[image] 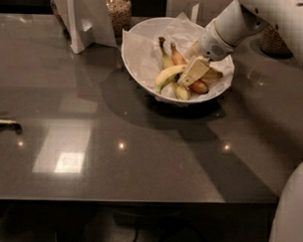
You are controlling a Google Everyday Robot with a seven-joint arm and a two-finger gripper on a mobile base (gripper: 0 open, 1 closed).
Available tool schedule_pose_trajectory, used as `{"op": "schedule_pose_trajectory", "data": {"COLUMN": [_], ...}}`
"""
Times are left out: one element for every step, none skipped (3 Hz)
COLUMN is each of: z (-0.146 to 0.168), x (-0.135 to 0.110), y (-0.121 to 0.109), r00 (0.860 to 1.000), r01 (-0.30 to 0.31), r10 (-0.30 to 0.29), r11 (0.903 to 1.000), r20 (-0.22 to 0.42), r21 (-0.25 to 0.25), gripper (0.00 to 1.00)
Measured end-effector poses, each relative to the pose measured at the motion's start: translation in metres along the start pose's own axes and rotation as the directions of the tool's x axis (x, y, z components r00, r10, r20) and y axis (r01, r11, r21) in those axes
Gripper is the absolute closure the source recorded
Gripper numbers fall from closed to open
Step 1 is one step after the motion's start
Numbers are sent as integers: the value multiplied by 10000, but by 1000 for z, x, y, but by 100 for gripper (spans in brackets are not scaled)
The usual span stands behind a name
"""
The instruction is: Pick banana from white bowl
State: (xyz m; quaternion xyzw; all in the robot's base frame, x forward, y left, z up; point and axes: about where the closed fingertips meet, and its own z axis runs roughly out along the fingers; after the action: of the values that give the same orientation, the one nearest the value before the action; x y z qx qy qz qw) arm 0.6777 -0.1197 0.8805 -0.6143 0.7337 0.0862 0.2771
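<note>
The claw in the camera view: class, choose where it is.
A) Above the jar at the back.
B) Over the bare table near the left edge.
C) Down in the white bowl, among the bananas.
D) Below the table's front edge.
C: the claw sits low inside the white bowl, right over the large pale banana lying there.

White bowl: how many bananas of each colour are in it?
Pale yellow banana: 2
Greenish-yellow banana: 1
Orange-brown banana: 2
Total: 5 that show in the white bowl. The gripper is down among them and hides parts of them.
</note>
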Motion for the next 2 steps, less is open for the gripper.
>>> {"op": "schedule_pose_trajectory", "data": {"z": [1,-3], "x": [7,5], "y": [0,-1], "r00": [9998,9998], "r01": [-78,-77], "r10": [77,75], "r11": [10000,10000], "r20": [-180,-181], "r21": [-59,-57], "gripper": [54,77]}}
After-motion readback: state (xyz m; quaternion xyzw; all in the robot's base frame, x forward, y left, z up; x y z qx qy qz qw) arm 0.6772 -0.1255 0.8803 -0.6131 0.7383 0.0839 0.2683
